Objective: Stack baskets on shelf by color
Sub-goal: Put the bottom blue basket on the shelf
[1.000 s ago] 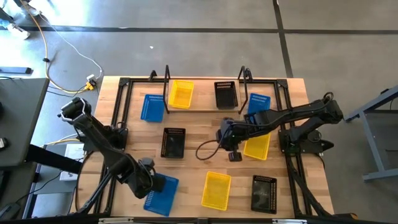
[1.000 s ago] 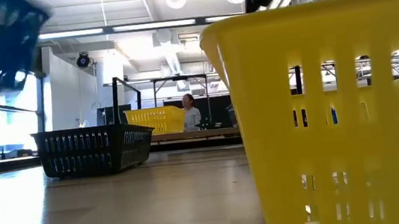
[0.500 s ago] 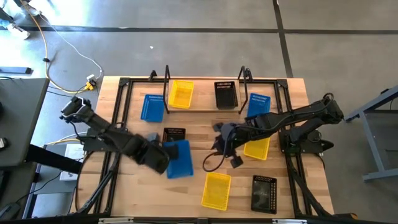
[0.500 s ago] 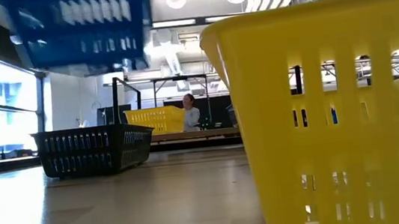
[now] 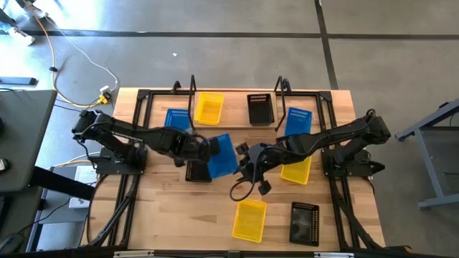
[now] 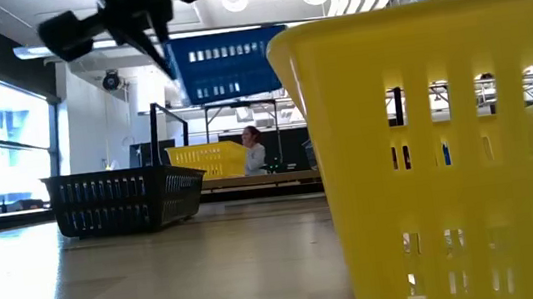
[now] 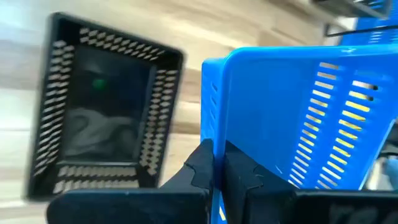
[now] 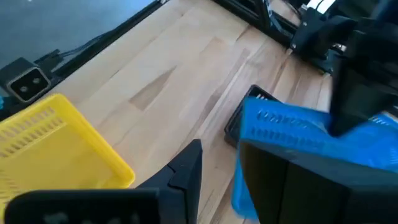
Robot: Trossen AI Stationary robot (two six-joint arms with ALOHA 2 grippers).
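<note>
My left gripper [image 5: 206, 149] is over the table's middle, shut on a blue basket [image 5: 222, 154] that is up in the air in the low view [image 6: 227, 63]. My right gripper [image 5: 245, 159] is open just right of that basket, its fingers [image 8: 186, 165] beside the basket's end [image 8: 292, 134]. The shelf [image 5: 235, 111] carries a yellow basket [image 5: 208, 107] and a black basket [image 5: 260, 109]. Two more blue baskets [image 5: 174, 120] [image 5: 297, 120] rest flat on the table. So do two yellow ones [image 5: 295, 170] [image 5: 249, 218] and two black ones [image 5: 197, 170] [image 5: 305, 223]. My left gripper pinches one wall of the blue basket at its edge [image 7: 213, 134] between its two fingers, coming down at a slant from the table's left. The basket is lifted clear and roughly upright, a little tilted. My right gripper is close to the basket's other end; whether it touches cannot be told.
The black basket [image 7: 102, 118] lies below and just left of the held one. A yellow basket [image 6: 438, 150] fills the low view's right. Black frame rails run along the table's edges [image 5: 136, 129]. Bare wood shows at the near left [image 5: 158, 215]. A person [image 6: 252, 151] is in the room beyond.
My left gripper has carried the blue basket from the table's near left corner up and toward the middle, keeping it roughly upright. My right gripper has moved a little toward the table's left, nearing the basket.
</note>
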